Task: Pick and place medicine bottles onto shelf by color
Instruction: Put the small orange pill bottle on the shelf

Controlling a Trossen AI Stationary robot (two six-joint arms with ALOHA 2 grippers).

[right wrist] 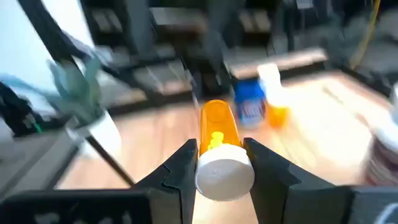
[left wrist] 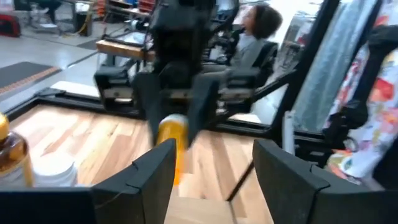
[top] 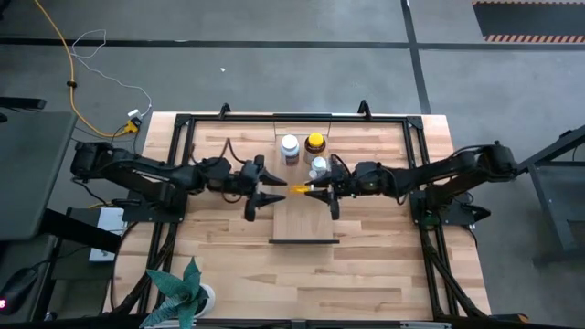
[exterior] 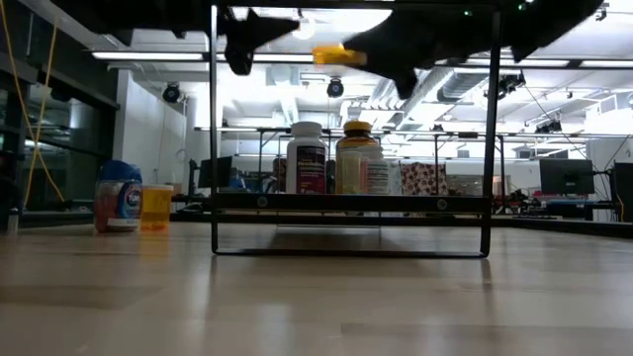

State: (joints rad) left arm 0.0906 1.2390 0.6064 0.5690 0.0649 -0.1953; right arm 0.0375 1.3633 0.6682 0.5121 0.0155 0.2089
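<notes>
My right gripper (top: 315, 189) is shut on a small orange bottle with a white cap (top: 300, 189), high above the light wood shelf (top: 303, 219). In the low view the bottle (exterior: 331, 54) hangs well above the shelf. My left gripper (top: 272, 189) is open and empty, and faces the bottle's orange end from the table's left; its fingers (left wrist: 149, 180) stand apart. A white bottle (top: 290, 146), an amber bottle with a yellow cap (top: 315, 142) and another white bottle (top: 318, 166) stand upright at the shelf's far end. My right gripper pinches the orange bottle between its two fingers (right wrist: 180, 168), at the end with the white cap (right wrist: 224, 171). The fingers come level from the table's right and lie along the bottle. The bottle is level and lifted clear, its orange body (right wrist: 216, 127) pointing toward the left gripper.
A blue-capped bottle (exterior: 119, 196) and a small orange one (exterior: 156, 206) stand on the table left of the shelf in the low view. The shelf rests on a black frame (exterior: 214, 148). A potted plant (top: 183, 288) stands at the near left. A person (left wrist: 255, 31) sits beyond the table.
</notes>
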